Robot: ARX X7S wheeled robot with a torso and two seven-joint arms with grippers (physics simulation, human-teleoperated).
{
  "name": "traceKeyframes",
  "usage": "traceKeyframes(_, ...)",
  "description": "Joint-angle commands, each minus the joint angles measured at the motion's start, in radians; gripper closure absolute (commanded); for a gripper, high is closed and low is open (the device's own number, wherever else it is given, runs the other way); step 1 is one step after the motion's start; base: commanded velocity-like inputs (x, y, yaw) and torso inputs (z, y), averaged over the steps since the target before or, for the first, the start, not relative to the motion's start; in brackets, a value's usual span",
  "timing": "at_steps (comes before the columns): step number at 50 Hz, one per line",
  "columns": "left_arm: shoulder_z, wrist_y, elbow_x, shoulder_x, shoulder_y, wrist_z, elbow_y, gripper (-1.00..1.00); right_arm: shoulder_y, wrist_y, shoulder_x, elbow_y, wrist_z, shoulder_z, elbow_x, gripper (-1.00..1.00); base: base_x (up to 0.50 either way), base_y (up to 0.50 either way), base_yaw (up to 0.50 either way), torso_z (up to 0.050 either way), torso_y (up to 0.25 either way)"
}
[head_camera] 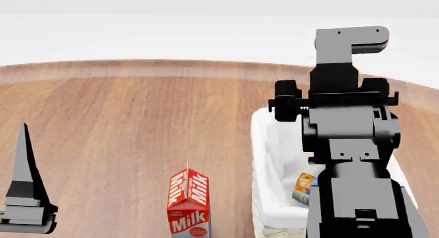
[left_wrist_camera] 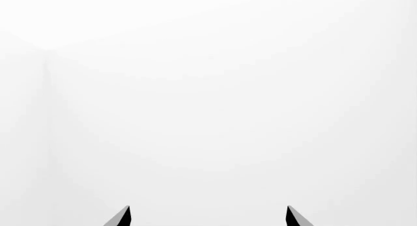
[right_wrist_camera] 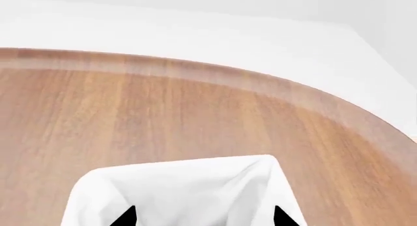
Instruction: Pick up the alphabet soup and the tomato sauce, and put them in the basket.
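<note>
The alphabet soup (head_camera: 306, 186) lies inside the basket (head_camera: 264, 145), partly hidden by the right arm. Above the basket hangs the right end effector (right_wrist_camera: 203, 217), tips spread and empty. Beside the basket on the desk (head_camera: 137, 114) stands a milk carton (head_camera: 188, 203). The left end effector (left_wrist_camera: 207, 217) is also spread, empty.

A: Cartons on the worktop (head_camera: 137, 120)?
B: One milk carton (head_camera: 188, 204), red and white.
A: Baskets?
B: One basket (head_camera: 264, 145), white-lined.
A: Cans?
B: One showing, the alphabet soup (head_camera: 305, 186), inside the basket and partly hidden by the arm. No other can can be counted.
A: Arms?
B: Two; each wrist view shows two dark fingers (left_wrist_camera: 120, 217).
</note>
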Motion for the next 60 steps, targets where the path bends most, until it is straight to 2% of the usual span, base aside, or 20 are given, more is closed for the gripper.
traceKeyframes(1, 0.003, -0.012, -0.002, -0.002, -0.006, -0.002, 0.01, -1.0, -0.037, 0.262, 0.022, -0.411, -0.095, -0.056, -0.012, -1.0, 0.0, 0.0, 0.0, 0.0, 0.0)
traceKeyframes(8, 0.01, -0.029, -0.001, -0.003, -0.015, -0.004, 0.017, -1.0, -0.163, 0.471, 0.074, -0.814, -0.196, -0.178, -0.015, -1.0, 0.0, 0.0, 0.0, 0.0, 0.0)
traceKeyframes(14, 0.017, -0.038, 0.002, -0.002, -0.02, -0.006, 0.022, -1.0, -0.231, 0.613, 0.104, -1.065, -0.25, -0.219, 0.011, -1.0, 0.0, 0.0, 0.0, 0.0, 0.0)
traceKeyframes(29, 0.018, -0.037, 0.003, -0.006, -0.017, -0.011, 0.026, -1.0, -0.432, 0.837, 0.143, -1.535, -0.256, -0.266, 0.089, -1.0, 0.0, 0.0, 0.0, 0.0, 0.0)
traceKeyframes(31, 0.021, -0.035, 0.004, -0.006, -0.016, -0.011, 0.022, -1.0, -0.441, 0.837, 0.188, -1.559, -0.132, -0.262, 0.26, -1.0, 0.0, 0.0, 0.0, 0.0, 0.0)
traceKeyframes(33, 0.021, -0.038, 0.003, -0.007, -0.017, -0.011, 0.024, -1.0, -0.432, 0.837, 0.261, -1.572, 0.123, -0.239, 0.56, -1.0, 0.0, 0.0, 0.0, 0.0, 0.0)
traceKeyframes(34, 0.02, -0.044, 0.002, -0.008, -0.018, -0.012, 0.03, -1.0, -0.432, 0.837, 0.288, -1.579, 0.204, -0.233, 0.704, -1.0, 0.0, 0.0, 0.0, 0.0, 0.0)
traceKeyframes(39, 0.017, -0.055, -0.001, -0.01, -0.022, -0.013, 0.038, -1.0, -0.444, 0.835, 0.362, -1.593, 0.398, -0.214, 0.98, -1.0, 0.0, 0.0, 0.0, 0.0, 0.0)
traceKeyframes(43, 0.023, -0.06, 0.001, -0.009, -0.027, -0.013, 0.038, -1.0, -0.506, 0.827, 0.409, -1.677, 0.462, -0.213, 1.104, -1.0, 0.0, 0.0, 0.0, 0.0, 0.0)
traceKeyframes(46, 0.025, -0.068, 0.0, -0.01, -0.032, -0.013, 0.043, -1.0, -0.471, 0.834, 0.444, -1.672, 0.631, -0.217, 1.341, -1.0, 0.0, 0.0, 0.0, 0.0, 0.0)
traceKeyframes(48, 0.023, -0.071, -0.002, -0.012, -0.032, -0.013, 0.048, -1.0, -0.526, 0.809, 0.462, -1.72, 0.633, -0.228, 1.359, -1.0, 0.0, 0.0, 0.0, 0.0, 0.0)
traceKeyframes(49, 0.02, -0.071, -0.004, -0.012, -0.031, -0.013, 0.048, -1.0, -0.495, 0.827, 0.465, -1.704, 0.711, -0.218, 1.462, -1.0, 0.0, 0.0, 0.0, 0.0, 0.0)
traceKeyframes(51, 0.019, -0.071, -0.005, -0.013, -0.031, -0.014, 0.048, -1.0, -0.538, 0.8, 0.48, -1.747, 0.718, -0.237, 1.482, -1.0, 0.0, 0.0, 0.0, 0.0, 0.0)
traceKeyframes(53, 0.018, -0.073, -0.005, -0.014, -0.031, -0.014, 0.051, -1.0, -0.502, 0.805, 0.489, -1.733, 0.811, -0.248, 1.612, -1.0, 0.0, 0.0, 0.0, 0.0, 0.0)
traceKeyframes(56, 0.018, -0.074, -0.006, -0.015, -0.032, -0.015, 0.051, -1.0, -0.548, 0.785, 0.49, -1.792, 0.787, -0.271, 1.591, -1.0, 0.0, 0.0, 0.0, 0.0, 0.0)
traceKeyframes(60, 0.013, -0.071, -0.008, -0.02, -0.023, -0.017, 0.057, -1.0, -0.525, 0.779, 0.442, -1.8, 0.834, -0.33, 1.638, -1.0, 0.0, 0.0, 0.0, 0.0, 0.0)
